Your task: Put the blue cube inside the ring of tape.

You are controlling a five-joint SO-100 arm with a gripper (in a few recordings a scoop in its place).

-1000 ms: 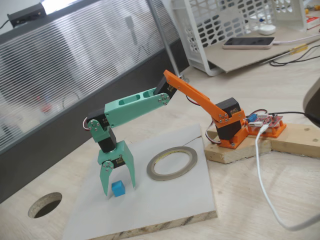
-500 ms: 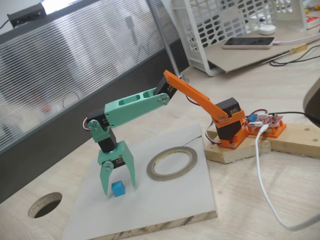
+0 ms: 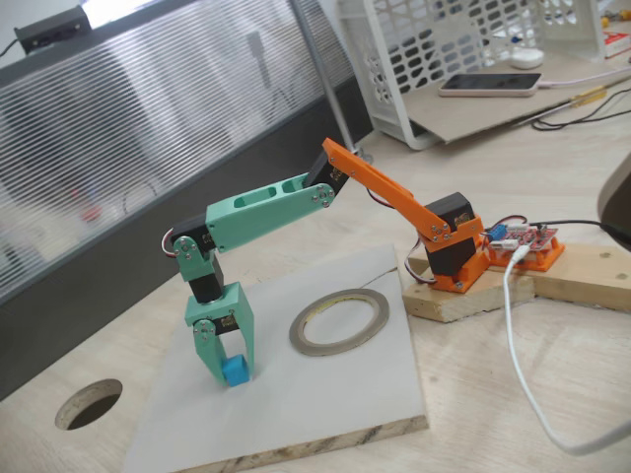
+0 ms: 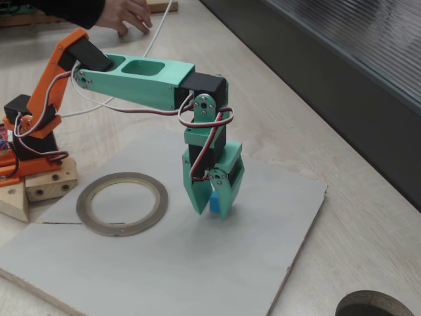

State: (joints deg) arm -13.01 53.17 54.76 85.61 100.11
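Note:
The blue cube [image 3: 235, 371] [image 4: 214, 201] rests on the grey board [image 3: 325, 394] [image 4: 164, 263], between the green fingers. My gripper [image 3: 229, 372] [image 4: 212, 209] points straight down and is closing on the cube in both fixed views. The ring of tape [image 3: 340, 320] [image 4: 122, 203] lies flat on the same board, a short way from the cube, toward the orange arm base [image 3: 455, 258]. Nothing lies inside the ring.
A round cut-out hole [image 3: 89, 403] [image 4: 375, 306] sits in the wooden tabletop beside the board. A white cable [image 3: 523, 374] trails near the base block. A white basket [image 3: 444, 59] and a phone [image 3: 490, 85] stand at the back. A person's hand [image 4: 128, 13] rests at a table edge.
The gripper's fingers, spread open around the cube before, are closing onto it. The arm has barely moved otherwise, and the cube stays on the board.

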